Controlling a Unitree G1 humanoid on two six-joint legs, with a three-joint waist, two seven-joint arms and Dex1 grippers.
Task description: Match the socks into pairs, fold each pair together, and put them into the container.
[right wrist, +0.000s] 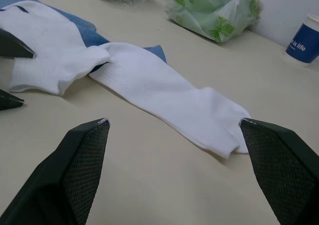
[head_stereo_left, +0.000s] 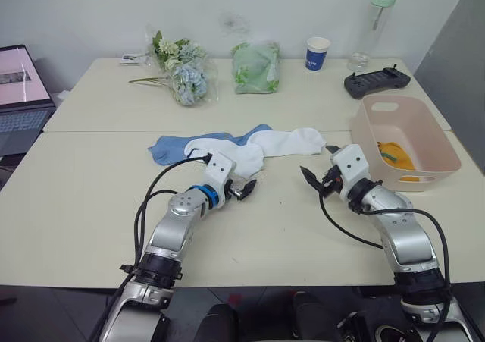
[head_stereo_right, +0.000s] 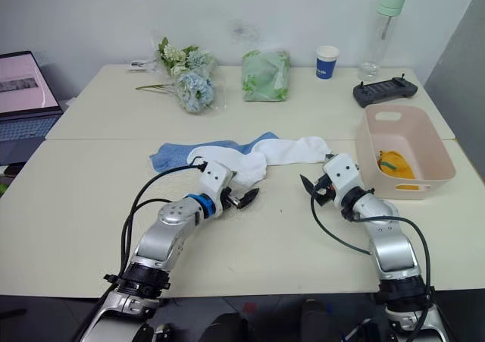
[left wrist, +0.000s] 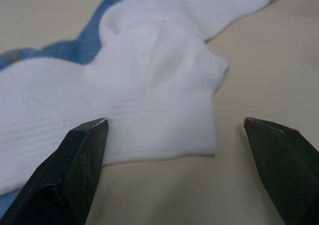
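Two white socks [head_stereo_left: 250, 151] lying on the table [head_stereo_left: 91, 198], overlapping at the middle, on top of the blue socks [head_stereo_left: 170, 146] spread beneath. Left gripper [head_stereo_left: 244, 189] low at the near edge of the nearer white sock, fingers wide apart, holding nothing. Right gripper [head_stereo_left: 317, 177] close to the toe end of the other white sock, fingers likewise apart and empty. Pink basin [head_stereo_left: 428, 141] off to the right, with yellow socks [head_stereo_left: 395, 157] inside.
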